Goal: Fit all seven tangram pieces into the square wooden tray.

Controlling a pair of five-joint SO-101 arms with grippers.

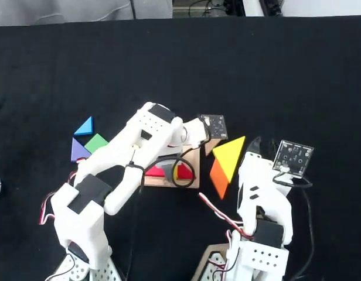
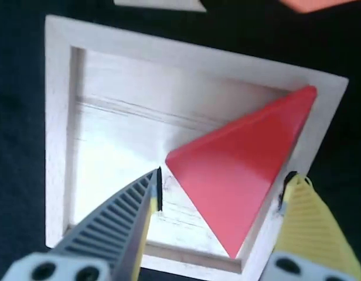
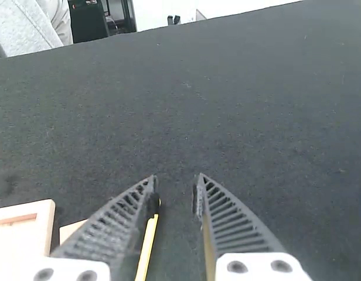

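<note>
One of the seven pieces was judged to be in place, or nearly so: the red triangle [image 2: 239, 164] was seen inside the square wooden tray [image 2: 57, 117], pushed toward one corner. Its long edge appeared to ride up on the rim, so it may not have been seated flat. The rest of the tray floor was left bare. Six pieces were still to be fitted. A yellow triangle [image 1: 230, 153] and an orange piece [image 1: 218, 175] were found touching each other on the black worktop [image 1: 180, 70], just beside the tray on the right arm's side. A pale wooden piece [image 1: 212, 146] was found by the tray's far corner. A blue triangle [image 1: 85, 127], a green square [image 1: 97, 142] and a purple triangle [image 1: 78, 150] were clustered well apart on the other side. The tray was made of light, unpainted wood with a raised border and a grained floor. The left pincer [image 2: 222, 187] was held wide over the tray, one finger inside beside the red triangle and the other at the rim, with nothing visibly clamped. The right pincer [image 3: 176, 193] was held narrow and empty over bare worktop.
</note>
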